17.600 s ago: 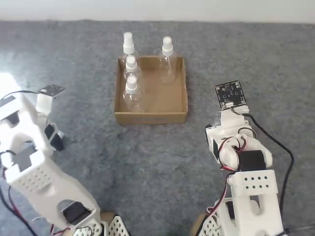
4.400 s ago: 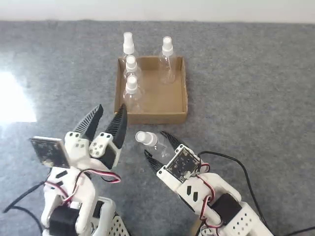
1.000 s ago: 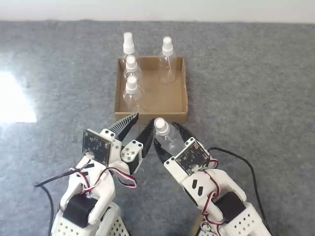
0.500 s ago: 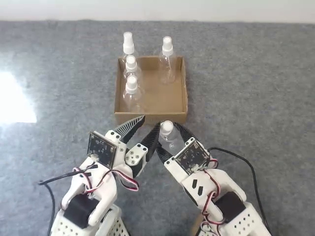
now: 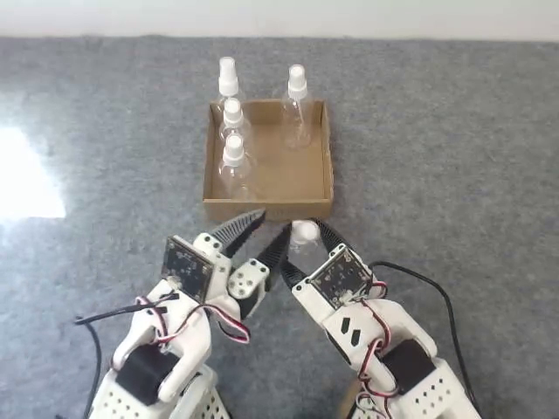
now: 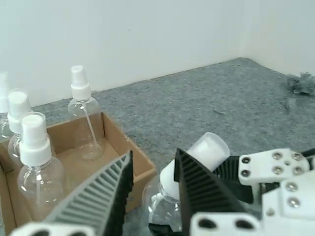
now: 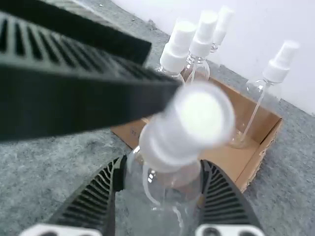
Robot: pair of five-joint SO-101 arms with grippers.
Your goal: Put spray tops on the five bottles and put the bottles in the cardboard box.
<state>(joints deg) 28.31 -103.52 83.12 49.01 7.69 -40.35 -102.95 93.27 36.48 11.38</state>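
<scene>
Right hand [image 5: 307, 255]: it is clamping the body of the fifth bottle [image 7: 162, 191], holding it off the worktop [image 5: 437, 131] just in front of the cardboard box [image 5: 327, 148], with the neck pointing up and back toward the arm.
Left hand [image 5: 274, 222]: its fingers are spread apart and gripping nothing. Over the last second it has been sliding forward and in toward the right hand, and its nearer finger [image 6: 197, 189] is now lying right beside the spray top [image 7: 199, 115] — whether it is touching cannot be told.
Bottle's shift: a few seconds ago it was leaning with its top toward the left arm; now it is standing nearer upright and has been carried closer to the box's front wall.
Other bottles: four capped bottles [image 5: 234, 166] are standing at the box, at least three of them inside it; whether the far-left one is inside or just behind the wall cannot be told.
Meaning for the task: the last bottle is already wearing its top, so the left hand is probably closing in to seat or tighten it — after that, only the drop into the box is remaining.
</scene>
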